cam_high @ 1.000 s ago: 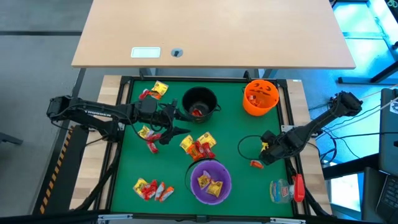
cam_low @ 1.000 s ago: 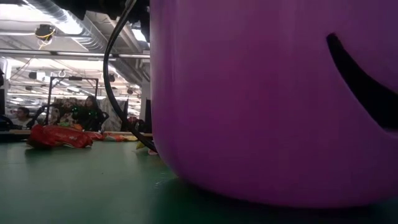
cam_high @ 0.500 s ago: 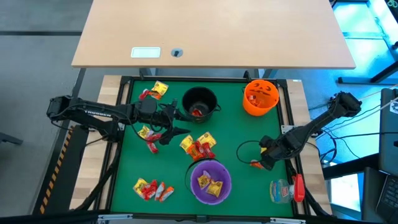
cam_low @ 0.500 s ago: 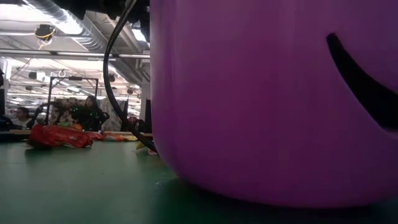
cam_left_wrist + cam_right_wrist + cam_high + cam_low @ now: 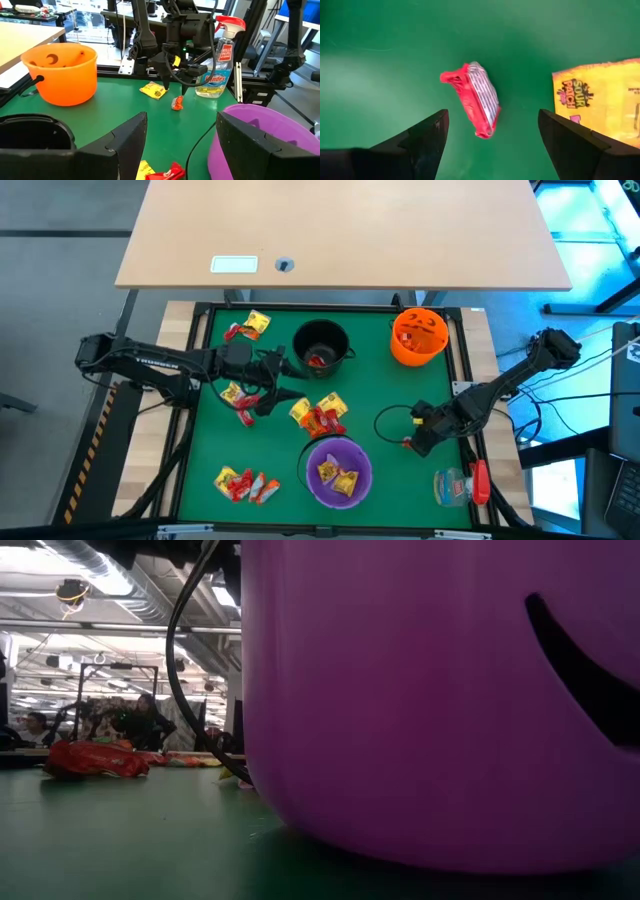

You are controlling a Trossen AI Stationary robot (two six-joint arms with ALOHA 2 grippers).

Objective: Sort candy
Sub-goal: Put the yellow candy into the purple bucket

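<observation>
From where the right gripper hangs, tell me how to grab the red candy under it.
Grip the red candy across its narrow middle, coming straight down. It lies flat on the green mat, long and slim, between the open jaws of the right gripper, clear of the yellow packet.

I see candy scattered in clusters on the green mat: a small red sweet lies flat just beside a yellow packet; others already sit in all three bowls.

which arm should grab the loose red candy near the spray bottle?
Right. The right gripper hangs open directly over the red candy, a finger on each side. The left gripper sits across the mat near the black bowl.
</observation>
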